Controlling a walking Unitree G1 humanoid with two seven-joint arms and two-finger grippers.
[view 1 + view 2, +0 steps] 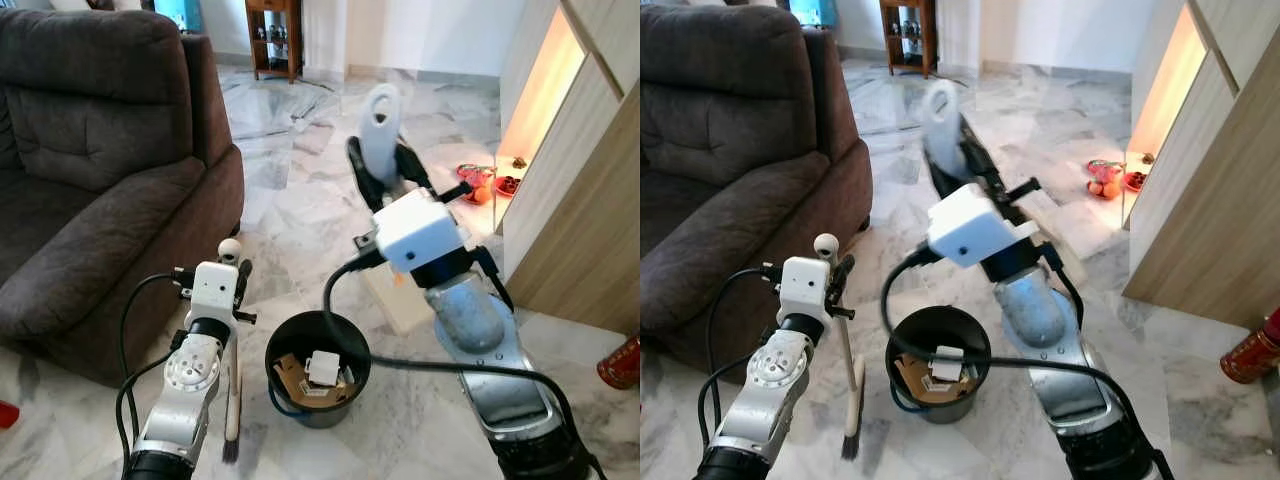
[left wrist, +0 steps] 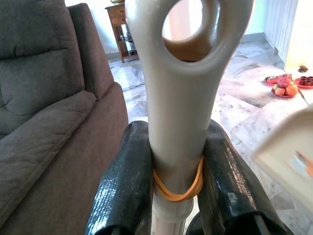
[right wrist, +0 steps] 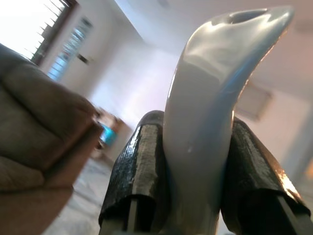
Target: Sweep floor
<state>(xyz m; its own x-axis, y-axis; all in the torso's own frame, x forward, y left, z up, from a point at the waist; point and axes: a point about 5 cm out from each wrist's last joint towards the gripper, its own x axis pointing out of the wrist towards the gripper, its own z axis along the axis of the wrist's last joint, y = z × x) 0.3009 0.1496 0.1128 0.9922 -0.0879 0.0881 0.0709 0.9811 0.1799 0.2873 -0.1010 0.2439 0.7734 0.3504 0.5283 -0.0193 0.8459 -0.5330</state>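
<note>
Floor (image 1: 300, 215) of pale marble lay before you, with a black bin (image 1: 318, 368) standing on it between your two arms. Cardboard scraps and a white box (image 1: 323, 367) sat inside the bin.

Your left end effector (image 2: 177, 181) was closed on the brush (image 1: 852, 400), its two black fingers (image 2: 125, 188) pressing either side of the grey handle just below the hanging hole, where an orange rubber band (image 2: 177, 188) circled the shaft. The brush stood nearly upright just to the left of the bin, its dark bristles down at the floor.

Your right end effector (image 3: 193, 181) was closed on the dustpan (image 1: 398, 295), clamping its curved grey handle (image 1: 380, 130) between both fingers. You held that handle raised high above the bin, and the pan's flat cream part showed beneath your wrist, beyond the bin.

A brown sofa (image 1: 90, 170) stood on your left, close beside the brush arm. To your right rose a wooden cabinet (image 1: 590, 210), and a plate of fruit (image 1: 478, 185) lay on the floor at its lit base. A red object (image 1: 620, 362) sat at the right edge.
</note>
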